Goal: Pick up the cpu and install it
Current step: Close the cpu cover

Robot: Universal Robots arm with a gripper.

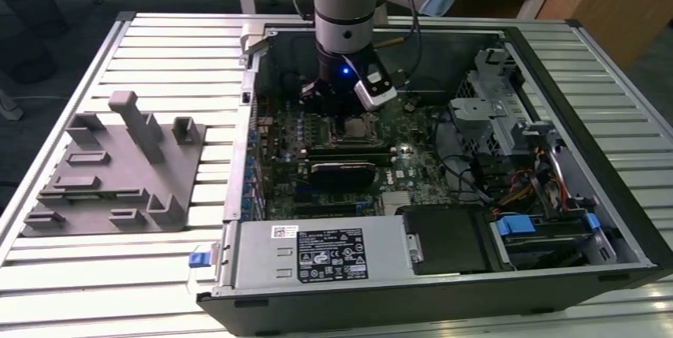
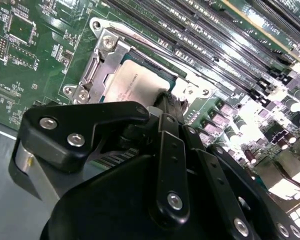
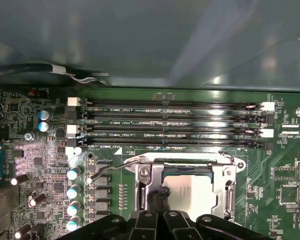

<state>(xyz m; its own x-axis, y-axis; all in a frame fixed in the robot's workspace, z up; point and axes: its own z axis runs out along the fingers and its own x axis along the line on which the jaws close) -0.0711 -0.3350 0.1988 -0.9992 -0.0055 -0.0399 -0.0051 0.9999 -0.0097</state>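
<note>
On the far left of the exterior view, a grey plastic block (image 1: 116,169) with upright posts stands on the slatted metal table (image 1: 158,283), well apart from the work. To its right lies the open computer case (image 1: 421,302), its green motherboard (image 1: 421,141) facing up. At the near left corner of the case a silver power supply (image 1: 315,255) carries a black-and-white printed label (image 1: 331,255) and a small white sticker; the print is too small to read. Further back, the arm reaches down into the case, and its gripper (image 1: 342,109) hangs right over the processor socket. The cpu (image 1: 361,127) lies in that socket; in both wrist views its pale metal top (image 2: 135,82) (image 3: 190,192) sits inside the silver socket frame, faint print on it unreadable. The gripper (image 2: 165,97) (image 3: 162,192) touches the chip's edge, and its jaws are shut with nothing between them. In the first wrist view the memory slots (image 3: 175,125) run just beyond the socket, with tiny white lettering beside them. On the exterior view's right stands a grey drive cage (image 1: 494,109).
</note>
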